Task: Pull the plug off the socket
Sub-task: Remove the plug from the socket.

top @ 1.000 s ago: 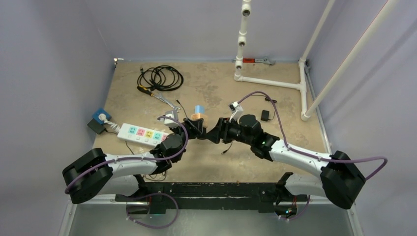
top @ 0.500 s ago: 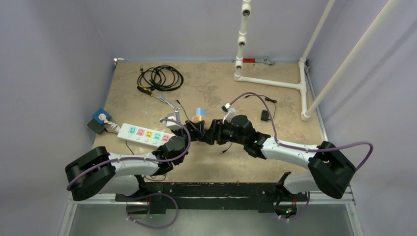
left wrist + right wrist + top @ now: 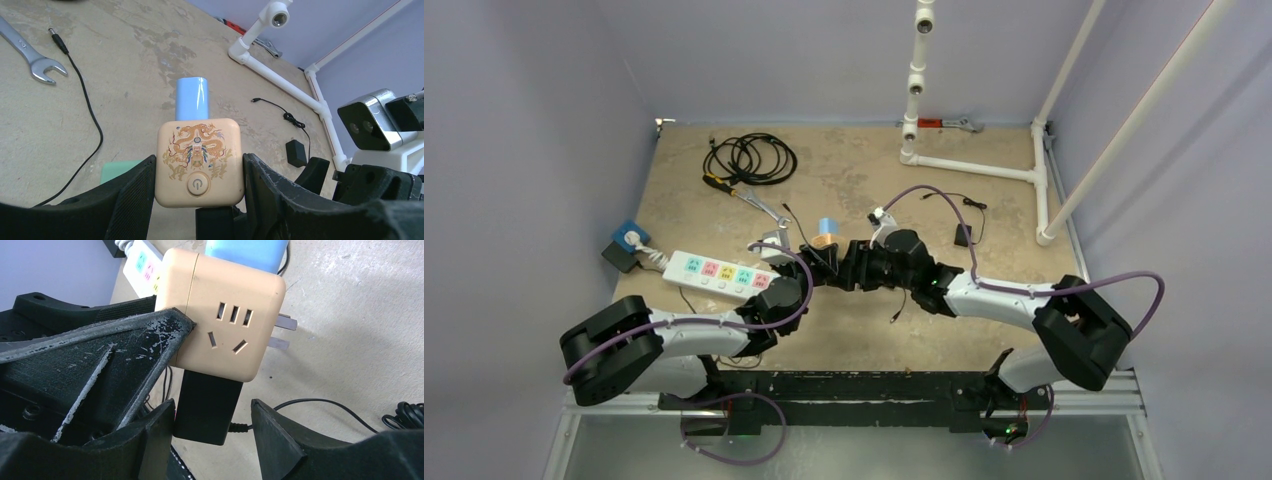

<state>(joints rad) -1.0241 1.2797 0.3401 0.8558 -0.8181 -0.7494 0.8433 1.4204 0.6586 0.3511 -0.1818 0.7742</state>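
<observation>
At the middle of the beige desk [image 3: 854, 175], the left gripper [image 3: 199, 162] clamps the peach plastic cube socket [image 3: 198, 150]. The black block plug [image 3: 205, 410] juts from its near face, long axis near-far, straddled by the slightly open right gripper [image 3: 212, 407].

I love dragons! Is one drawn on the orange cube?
Yes, a golden dragon is printed on the cube above its power button.

Cube socket [image 3: 198, 162]: smooth satin peach plastic.
Black plug [image 3: 206, 402], under the cube socket: matt plastic.
Blue plug [image 3: 192, 98], behind the cube socket: smooth, faintly glossy plastic.
Prongs [image 3: 280, 332] on the cube socket: bare metal.
Left gripper fingers [image 3: 100, 355], against the cube socket: black plastic, roughened and scuffed.
</observation>
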